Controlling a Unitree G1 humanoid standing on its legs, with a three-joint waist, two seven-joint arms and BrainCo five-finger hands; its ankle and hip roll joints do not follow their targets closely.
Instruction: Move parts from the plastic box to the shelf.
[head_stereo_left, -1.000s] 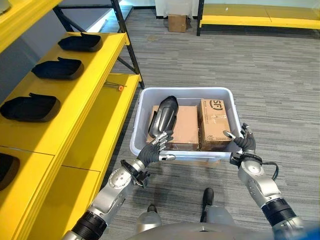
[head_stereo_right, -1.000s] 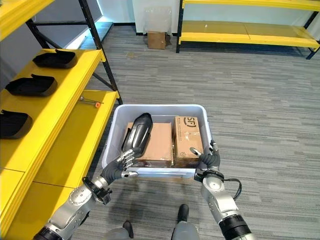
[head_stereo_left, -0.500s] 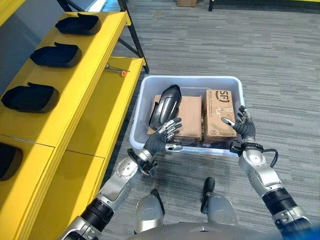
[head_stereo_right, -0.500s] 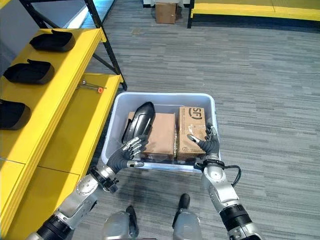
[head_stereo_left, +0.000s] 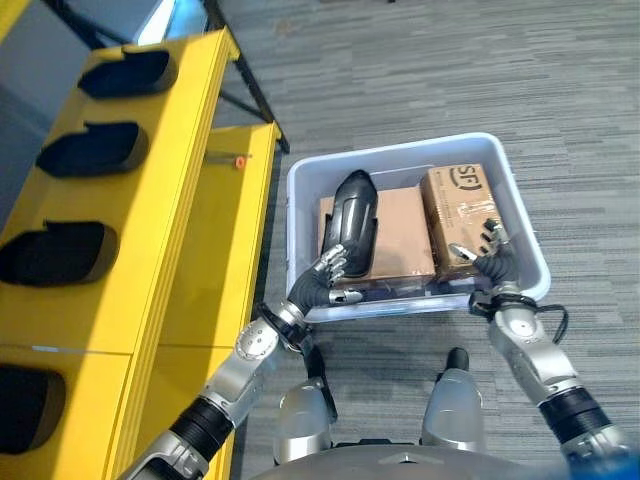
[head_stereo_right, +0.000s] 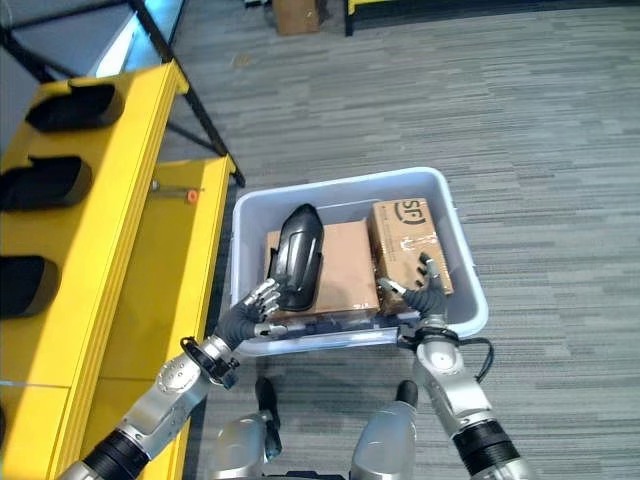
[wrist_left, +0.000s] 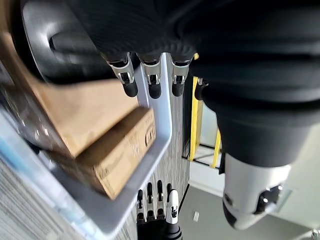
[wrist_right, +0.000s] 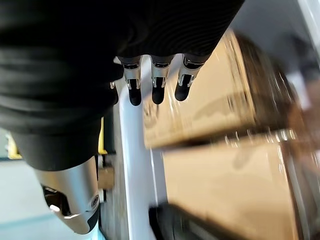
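- Plastic box (head_stereo_left: 520, 215), grey-white, stands on the carpeted floor just beside the yellow shelf (head_stereo_left: 215, 230); it holds one black moulded part (head_stereo_left: 350, 222) lying on a large cardboard carton (head_stereo_left: 392, 235), with a smaller carton (head_stereo_left: 462, 205) alongside it.
- Shelf's upper tier carries a row of black parts (head_stereo_left: 62, 250), each like the one in the box.
- Left robot hand (head_stereo_left: 322, 278) is at the near rim of the box, fingers spread and relaxed, tips just short of the part's lower end; nothing is clasped.
- Right robot hand (head_stereo_left: 490, 262) is over the near right rim by the smaller carton, fingers likewise apart and holding nothing.
- Step in hand, as judged: the reach into the box; no grasp made yet.
- Next move calls for the left robot hand to advance over the part and curl round its body, then lift clear of the box wall before swinging towards the shelf.
- Risk noted: the part's smooth curved shell may slip in a loose hold.
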